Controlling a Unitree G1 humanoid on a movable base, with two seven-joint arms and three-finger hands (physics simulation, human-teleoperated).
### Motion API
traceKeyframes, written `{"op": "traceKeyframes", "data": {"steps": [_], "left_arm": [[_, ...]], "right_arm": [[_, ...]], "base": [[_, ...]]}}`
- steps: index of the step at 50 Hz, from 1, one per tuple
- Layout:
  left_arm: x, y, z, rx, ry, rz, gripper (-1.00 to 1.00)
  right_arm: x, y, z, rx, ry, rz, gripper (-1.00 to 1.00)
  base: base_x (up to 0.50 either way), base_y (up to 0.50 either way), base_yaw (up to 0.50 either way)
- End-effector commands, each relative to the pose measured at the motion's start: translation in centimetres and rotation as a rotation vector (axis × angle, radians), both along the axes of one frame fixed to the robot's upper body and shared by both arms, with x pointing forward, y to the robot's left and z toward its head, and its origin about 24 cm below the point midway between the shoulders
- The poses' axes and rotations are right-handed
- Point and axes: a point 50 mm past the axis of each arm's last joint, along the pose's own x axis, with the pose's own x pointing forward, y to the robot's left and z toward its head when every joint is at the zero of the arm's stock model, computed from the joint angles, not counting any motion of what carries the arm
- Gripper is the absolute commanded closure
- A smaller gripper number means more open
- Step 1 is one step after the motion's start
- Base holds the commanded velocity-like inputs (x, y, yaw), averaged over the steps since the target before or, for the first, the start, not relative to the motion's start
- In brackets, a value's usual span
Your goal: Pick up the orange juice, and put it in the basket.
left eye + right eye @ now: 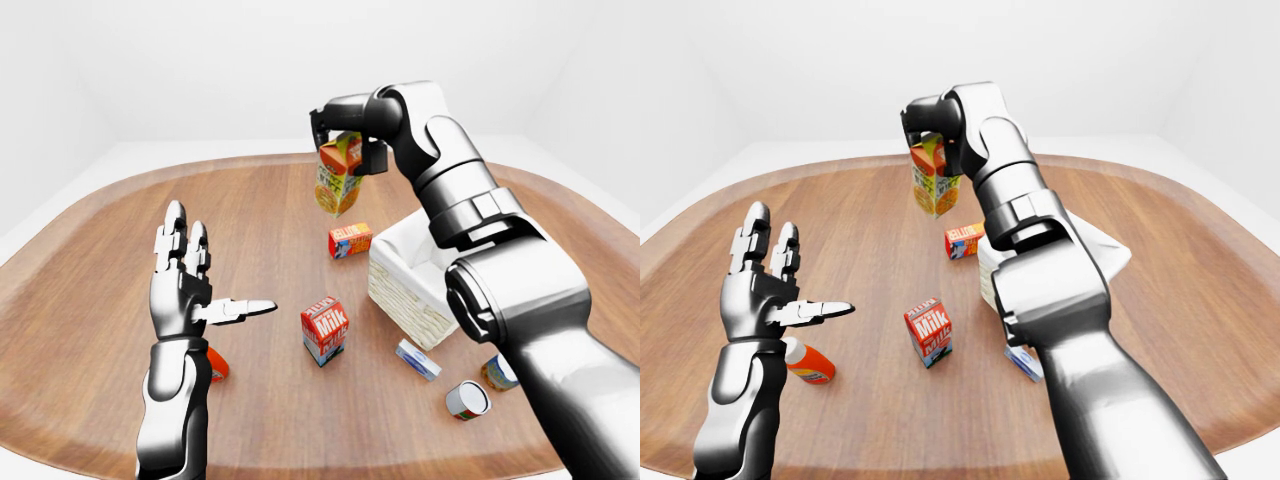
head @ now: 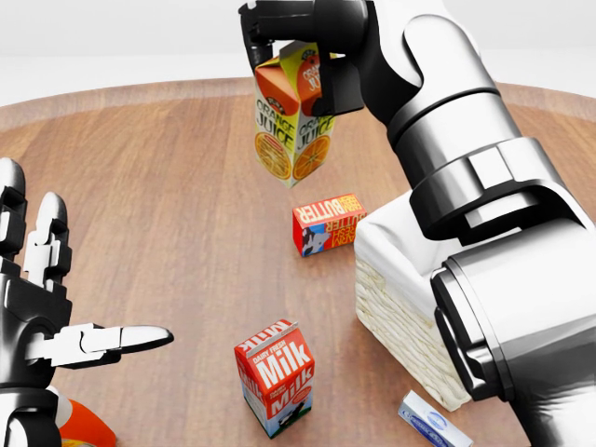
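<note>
Left hand (image 2: 42, 312): hovering idle well left of the milk carton, fingers (image 2: 130, 337) spread wide and gripping nothing, likely parked clear of the working arm.
Orange bottle (image 1: 808, 364): lying on its side on the wooden surface (image 2: 168, 214), below-left of the milk carton; rounded, glossy plastic.
Milk carton (image 2: 275, 377): standing upright as the landmark, a red-and-white gabled paper box, its printing facing the camera.
Orange juice (image 2: 293, 116): hanging in the air high above the milk carton, tilted, clear of the surface; a waxy printed gable-top carton, lifted apparently to clear the basket's rim.
Right hand (image 2: 298, 42): clamping the juice's top from above, dark fingers wrapping the gable.
Butter box (image 2: 328, 223): resting flat above and right of the milk carton, beside the basket; a small red cardboard block.
Basket (image 2: 400, 298): sitting right of the milk carton, woven pale sides with white cloth lining, awaiting the juice.
Cans (image 1: 467, 400): lying further right, cylindrical metal.
</note>
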Motion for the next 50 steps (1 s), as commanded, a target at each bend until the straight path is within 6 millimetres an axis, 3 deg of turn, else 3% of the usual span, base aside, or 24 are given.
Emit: {"op": "traceKeyframes", "data": {"steps": [1, 14, 28, 50], "left_arm": [[0.0, 0.0, 0.0, 0.000, 0.002, 0.000, -1.00], [0.0, 0.0, 0.0, 0.001, 0.001, -0.001, -1.00], [0.0, 0.0, 0.0, 0.003, 0.001, -0.001, -1.00], [0.0, 0.0, 0.0, 0.002, 0.001, -0.001, -1.00]], "right_arm": [[-0.3, -0.7, 2.0, -0.027, -0.079, -0.028, 1.00], [-0.7, -2.4, 4.0, -0.021, -0.165, -0.064, 1.00], [-1.1, -3.7, 4.6, -0.040, -0.245, -0.095, 1.00], [-2.0, -8.0, 4.9, -0.023, -0.346, -0.195, 1.00]], "base": [[0.00, 0.00, 0.00], [0.00, 0.00, 0.00], [0.00, 0.00, 0.00], [0.00, 0.00, 0.00]]}}
